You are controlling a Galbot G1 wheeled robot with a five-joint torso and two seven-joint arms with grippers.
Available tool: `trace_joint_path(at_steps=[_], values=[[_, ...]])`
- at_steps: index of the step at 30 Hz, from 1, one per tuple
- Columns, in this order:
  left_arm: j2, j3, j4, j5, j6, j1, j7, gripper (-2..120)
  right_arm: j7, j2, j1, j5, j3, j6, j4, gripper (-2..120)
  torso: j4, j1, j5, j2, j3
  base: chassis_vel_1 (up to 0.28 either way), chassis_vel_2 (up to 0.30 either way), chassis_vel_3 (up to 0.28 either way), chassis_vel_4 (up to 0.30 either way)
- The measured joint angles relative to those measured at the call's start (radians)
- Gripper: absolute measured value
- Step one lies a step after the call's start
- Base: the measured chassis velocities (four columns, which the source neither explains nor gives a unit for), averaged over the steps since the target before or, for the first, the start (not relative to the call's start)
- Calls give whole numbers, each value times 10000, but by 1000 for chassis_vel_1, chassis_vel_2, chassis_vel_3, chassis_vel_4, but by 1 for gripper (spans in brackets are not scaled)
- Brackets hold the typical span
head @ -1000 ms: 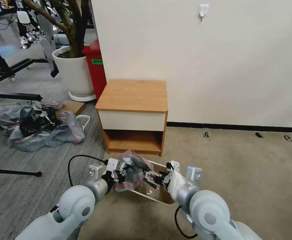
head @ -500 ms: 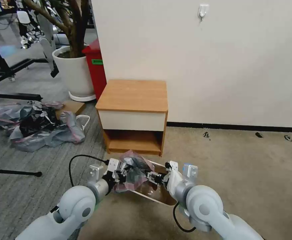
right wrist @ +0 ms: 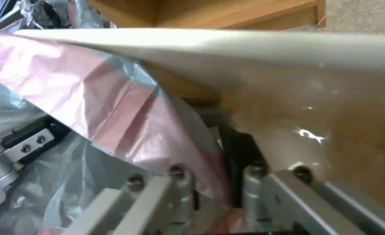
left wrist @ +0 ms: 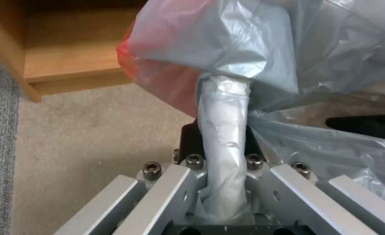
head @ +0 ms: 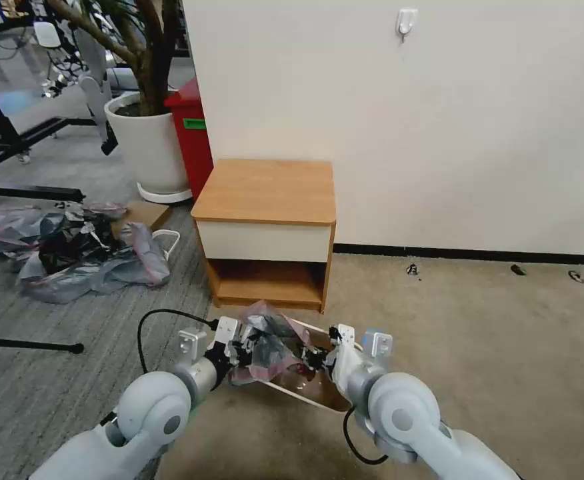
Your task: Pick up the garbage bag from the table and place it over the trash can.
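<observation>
I see garbage bag (head: 269, 347) bunched low centre, long axis across frame, over trash can (head: 319, 393) rim. Left gripper (head: 242, 350) clamps it; right gripper (head: 315, 359) is closing on pink band.

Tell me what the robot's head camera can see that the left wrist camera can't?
Head view only: the nightstand's top, the heap of bags, the white plant pot, the red bin and the trash can's rim. Left wrist view only: a twisted strand of plastic clamped in the left end effector. Both: the garbage bag with its pink-red band, the nightstand's shelf, and the right end effector.
</observation>
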Motion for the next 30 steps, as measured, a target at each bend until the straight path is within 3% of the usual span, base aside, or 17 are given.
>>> trace_joint_path(at_steps=[5,18,30], values=[[-8,-3,-2,-5,-1,1,0,2,-305,-17,-175,-285,38,120,57,0,0,0,0,0,0,0,0,0,0],[-20,4,91,-10,-9,-4,0,2,-1452,-162,-648,-956,339,901,374,0,-1,0,0,0,-1,0,0,0,0],[-59,95,372,-10,-14,-63,0,2,-1690,-517,-816,-397,912,882,1526,0,-2,-1,0,0,0,0,0,0,0]])
